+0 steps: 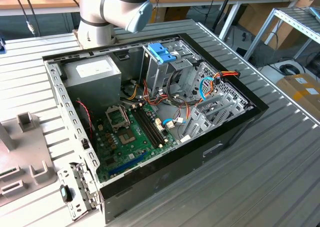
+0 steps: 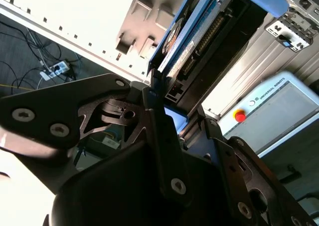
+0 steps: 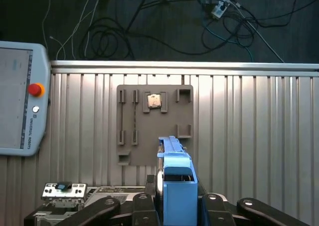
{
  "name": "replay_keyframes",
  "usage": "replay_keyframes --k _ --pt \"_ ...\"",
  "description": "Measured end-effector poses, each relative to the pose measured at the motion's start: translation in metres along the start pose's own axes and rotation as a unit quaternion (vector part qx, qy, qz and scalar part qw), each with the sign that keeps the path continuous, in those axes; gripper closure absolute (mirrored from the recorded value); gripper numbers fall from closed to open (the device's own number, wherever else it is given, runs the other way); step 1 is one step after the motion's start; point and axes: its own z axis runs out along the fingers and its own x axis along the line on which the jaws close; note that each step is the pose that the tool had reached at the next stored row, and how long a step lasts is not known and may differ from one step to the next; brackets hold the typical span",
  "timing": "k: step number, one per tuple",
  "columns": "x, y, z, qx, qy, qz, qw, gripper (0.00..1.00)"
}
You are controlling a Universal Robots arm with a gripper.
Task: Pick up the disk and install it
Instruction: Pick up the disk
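The disk [image 2: 192, 39] is seen edge-on in the second wrist view, a silver slab with a blue plastic frame along its side. My gripper [image 2: 172, 111] is shut on it, with a black finger [image 2: 162, 136] on each side. In the first wrist view the disk's blue carrier [image 3: 175, 183] stands up between the two fingers of the gripper [image 3: 174, 208], above the ribbed metal table [image 3: 249, 136]. The exterior view shows the open computer case [image 1: 150, 117] lying on its side, with the robot arm [image 1: 112, 9] behind it.
Inside the case are a tall metal drive cage with a blue clip [image 1: 162, 52], a grey power-supply box [image 1: 92, 72], the green motherboard [image 1: 135, 132] and loose cables. A grey fixture plate [image 3: 154, 124] lies on the table. A teach pendant [image 3: 20, 101] rests beside it.
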Motion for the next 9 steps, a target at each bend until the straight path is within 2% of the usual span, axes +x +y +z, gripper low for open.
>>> replay_keyframes --k 3,9 --pt "0.0015 -0.0082 0.0006 -0.0002 0.0000 0.000 1.0000 0.63" --pt "0.0033 -0.0191 0.0017 -0.0005 -0.0001 0.000 1.0000 0.63"
